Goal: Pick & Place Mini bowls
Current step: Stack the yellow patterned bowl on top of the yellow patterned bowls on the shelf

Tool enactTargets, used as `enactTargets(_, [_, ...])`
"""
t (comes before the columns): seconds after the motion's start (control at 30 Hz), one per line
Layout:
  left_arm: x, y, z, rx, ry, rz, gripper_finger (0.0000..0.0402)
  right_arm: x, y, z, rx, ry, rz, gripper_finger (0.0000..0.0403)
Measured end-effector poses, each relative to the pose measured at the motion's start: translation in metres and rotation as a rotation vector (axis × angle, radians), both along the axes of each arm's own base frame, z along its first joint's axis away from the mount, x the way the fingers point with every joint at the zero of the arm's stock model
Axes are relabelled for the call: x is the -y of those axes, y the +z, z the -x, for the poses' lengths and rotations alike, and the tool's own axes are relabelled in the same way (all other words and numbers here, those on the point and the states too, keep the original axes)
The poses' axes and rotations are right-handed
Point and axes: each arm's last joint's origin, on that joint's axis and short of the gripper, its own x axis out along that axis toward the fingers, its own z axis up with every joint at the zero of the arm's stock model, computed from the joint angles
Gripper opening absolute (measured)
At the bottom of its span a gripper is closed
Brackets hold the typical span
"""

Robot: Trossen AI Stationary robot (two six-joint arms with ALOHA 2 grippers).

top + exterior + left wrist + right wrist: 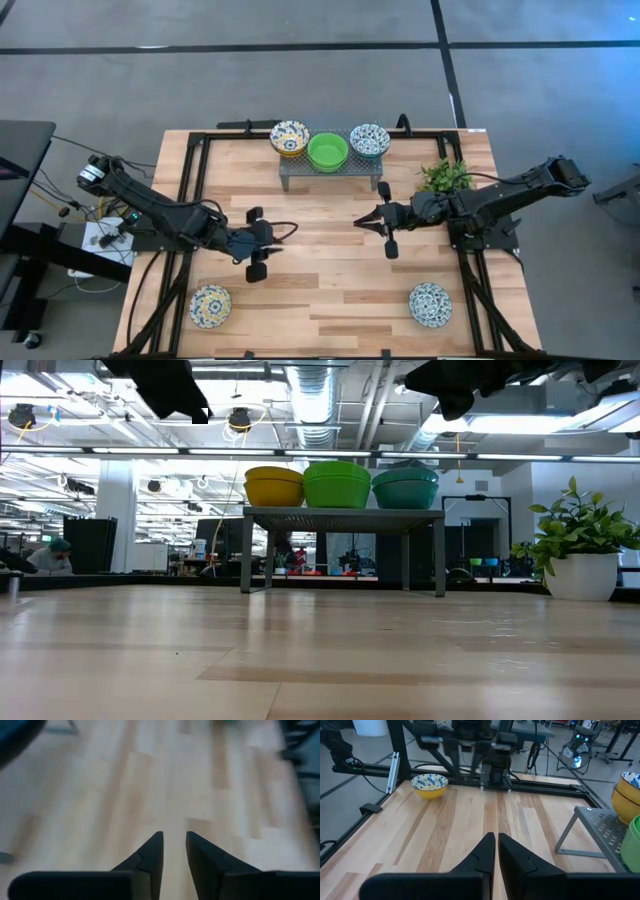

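Observation:
Three mini bowls sit side by side on the grey rack (330, 172) at the table's far side: a yellow-toned floral one (290, 138), a plain green one (327, 151) and a blue floral one (370, 140). Two more stand on the table near its near edge, a yellow-toned floral bowl (210, 306) on the left and a blue floral bowl (430, 304) on the right. My left gripper (272, 238) hovers left of centre, its fingers (150, 857) a narrow gap apart over bare wood. My right gripper (365, 222) hovers right of centre, shut (496, 840), holding nothing. The two grippers face each other.
A small green plant in a white pot (445, 177) stands right of the rack, close to my right arm. Black frame rails (190, 190) run along the table's edges. Bare wood (320, 290) lies between the two near bowls. A person (55, 555) sits in the room beyond.

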Motion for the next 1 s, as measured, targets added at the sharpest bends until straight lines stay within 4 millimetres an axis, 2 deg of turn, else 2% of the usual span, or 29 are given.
enactTargets(0.13, [0.009, -0.001, 0.004, -0.078, -0.027, 0.217, 0.0096, 0.0, 0.0, 0.0, 0.0, 0.0, 0.0, 0.0016])
enactTargets(0.3, [0.018, -0.012, 0.024, -0.318, 0.063, 0.4, 0.0097, 0.0, 0.0, 0.0, 0.0, 0.0, 0.0, 0.0017])
enactTargets(0.5, [0.033, -0.02, 0.05, -0.565, 0.282, 0.566, 0.0097, 0.0, 0.0, 0.0, 0.001, 0.0, 0.0, 0.0015])
enactTargets(0.63, [0.047, -0.02, 0.062, -0.618, 0.346, 0.645, 0.0096, 0.0, 0.0, 0.0, 0.001, 0.0, 0.0, 0.0018])
enactTargets(0.8, [0.062, -0.021, 0.075, -0.585, 0.429, 0.666, 0.0096, 0.0, 0.0, 0.0, 0.001, 0.0, 0.0, 0.002])
enactTargets(1.0, [0.08, -0.035, 0.081, -0.607, 0.579, 0.695, 0.0096, 0.0, 0.0, 0.0, 0.001, 0.0, 0.0, 0.0017])
